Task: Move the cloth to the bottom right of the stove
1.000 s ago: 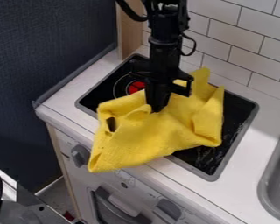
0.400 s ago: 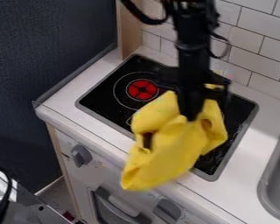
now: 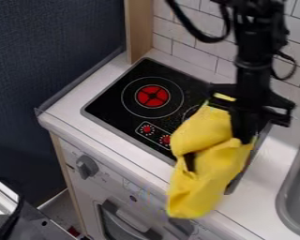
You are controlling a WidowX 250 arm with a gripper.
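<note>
Evidently, closed jaws suspend the yellow fabric cloth [image 3: 206,176] beneath them; they are carrying it away from the flat black stove [image 3: 115,105], below-left.

At left, a dark wall [image 3: 52,51] is seen; at upper right, white tiles [image 3: 195,57] are laid in offset rows. Between them, a wooden post [image 3: 138,33] is set. A grey sink [image 3: 293,187] is sunk into the white worktop [image 3: 90,90]. Below, grey floor [image 3: 61,212] is glimpsed.
</note>
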